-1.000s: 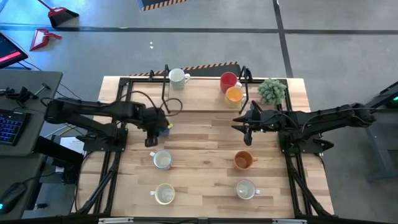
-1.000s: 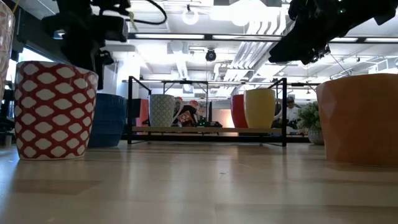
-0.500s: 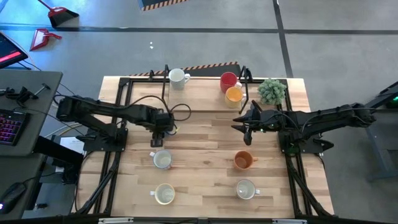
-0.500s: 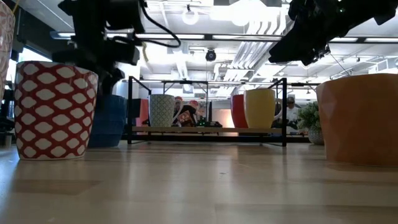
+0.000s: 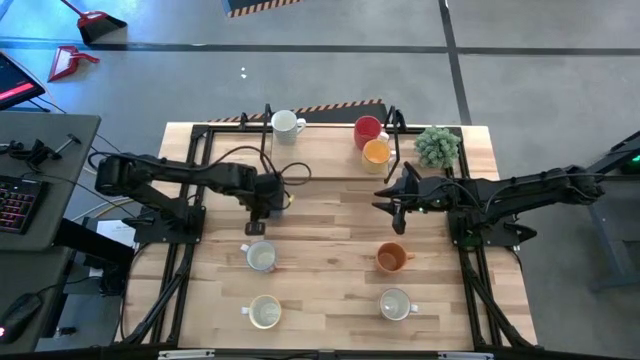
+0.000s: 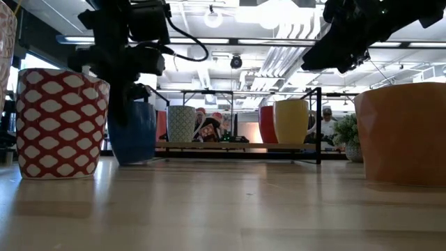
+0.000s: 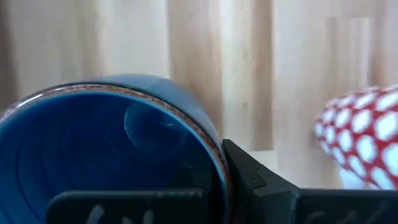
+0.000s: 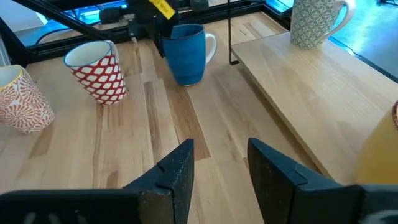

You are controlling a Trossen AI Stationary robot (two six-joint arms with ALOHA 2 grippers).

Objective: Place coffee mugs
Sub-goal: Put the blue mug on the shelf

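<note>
Left end effector (image 5: pixel 262 203) clamped on blue mug (image 6: pixel 134 131) rim, mid-bench beside red-patterned mug (image 6: pixel 61 123) | I judge it rigid glazed ceramic, slippery, breakable; rim or handle grips best | left arm reaches in low, wrist pointing down | right end effector (image 8: pixel 217 163) apart, waiting above bench.

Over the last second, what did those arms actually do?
The left gripper came down and just closed its jaws on the blue mug's rim, with the mug still on the wood. The right gripper hung open, unmoved. The other mugs and the plant stayed put.
</note>
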